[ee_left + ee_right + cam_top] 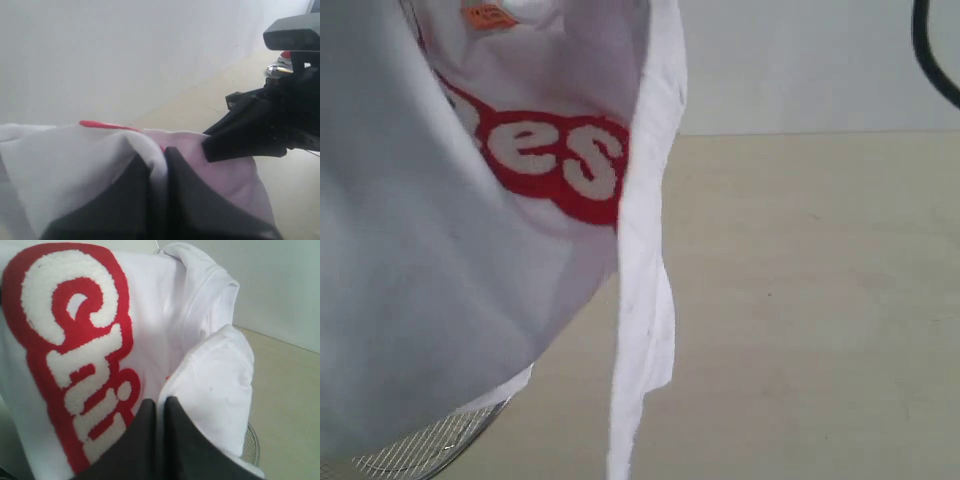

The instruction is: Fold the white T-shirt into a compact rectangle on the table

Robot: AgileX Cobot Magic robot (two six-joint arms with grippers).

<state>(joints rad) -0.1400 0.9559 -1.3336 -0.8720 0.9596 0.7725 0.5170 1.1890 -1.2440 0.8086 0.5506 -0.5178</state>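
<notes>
the white t-shirt [440, 300] is being held up in the air by both arms, hanging close in front of the exterior camera and filling the left half of that view. part of its red print [555, 160] is being shown between loose folds, with the orange neck tag [490, 15] near the top. a long strip of cloth [642, 380] is hanging down past the bottom edge of the view, so it cannot be told whether it is touching the table [820, 300]. a wire basket [420, 455] is being partly hidden beneath the shirt.

the left gripper [156, 155] is being kept clenched on a thin fold of white cloth. the right gripper [160, 402] is likewise being kept clenched on a fold beside the print.

the likely troubles are being judged as follows. the shirt is bunched, not spread, so if it is being lowered like this, it may be laid down crumpled and no clean fold line will be offered. both pinches are narrow, so cloth may be pulled free if the arms are being drawn apart too hard. the hanging cloth may also be snagged on the basket rim while it is being carried across.
</notes>
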